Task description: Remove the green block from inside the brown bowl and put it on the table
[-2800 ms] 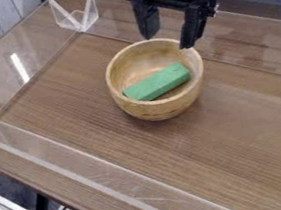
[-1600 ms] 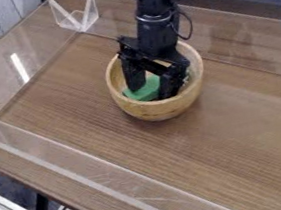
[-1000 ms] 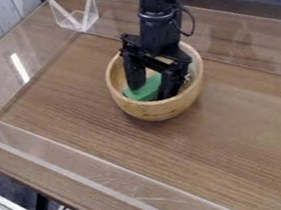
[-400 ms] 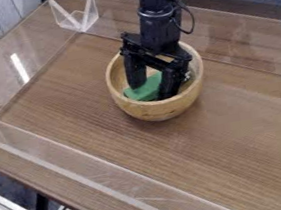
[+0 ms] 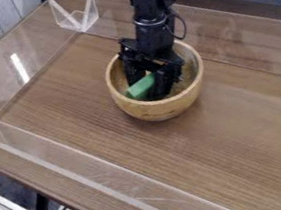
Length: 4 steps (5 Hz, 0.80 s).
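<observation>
Claw (image 5: pixel 155 74) is lowered inside the brown bowl (image 5: pixel 132 108), over the green block (image 5: pixel 144 86); whether its fingers are clamped on the block cannot be told. Bare tabletop (image 5: pixel 113 162) is seen in front of the bowl, and low clear walls (image 5: pixel 101 180) are set along the edges.

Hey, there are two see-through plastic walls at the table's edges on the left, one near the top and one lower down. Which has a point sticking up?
The one near the top, behind the bowl.
</observation>
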### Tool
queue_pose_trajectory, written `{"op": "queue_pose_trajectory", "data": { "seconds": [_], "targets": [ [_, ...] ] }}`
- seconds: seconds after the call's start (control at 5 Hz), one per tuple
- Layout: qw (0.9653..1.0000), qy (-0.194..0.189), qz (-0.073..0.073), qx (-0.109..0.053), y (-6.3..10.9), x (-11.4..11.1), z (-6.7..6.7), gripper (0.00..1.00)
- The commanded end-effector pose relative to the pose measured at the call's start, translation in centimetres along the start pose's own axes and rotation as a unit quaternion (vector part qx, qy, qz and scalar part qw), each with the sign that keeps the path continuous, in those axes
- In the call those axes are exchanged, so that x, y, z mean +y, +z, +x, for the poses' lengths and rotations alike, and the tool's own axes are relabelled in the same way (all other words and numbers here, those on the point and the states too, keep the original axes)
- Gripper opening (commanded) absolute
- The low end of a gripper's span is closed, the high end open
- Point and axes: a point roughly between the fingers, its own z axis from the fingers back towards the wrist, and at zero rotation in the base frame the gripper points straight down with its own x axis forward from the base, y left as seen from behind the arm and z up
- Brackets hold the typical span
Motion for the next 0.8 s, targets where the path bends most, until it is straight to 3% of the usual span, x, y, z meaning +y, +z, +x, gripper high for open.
{"op": "queue_pose_trajectory", "data": {
  "seconds": [0.0, 0.6],
  "targets": [
    [0.9999, -0.008, -0.009, -0.007, 0.6, -0.3, -0.3, 1.0],
    [0.9996, -0.007, -0.018, -0.02, 2.3, -0.9, -0.7, 1.0]
  ]
}}
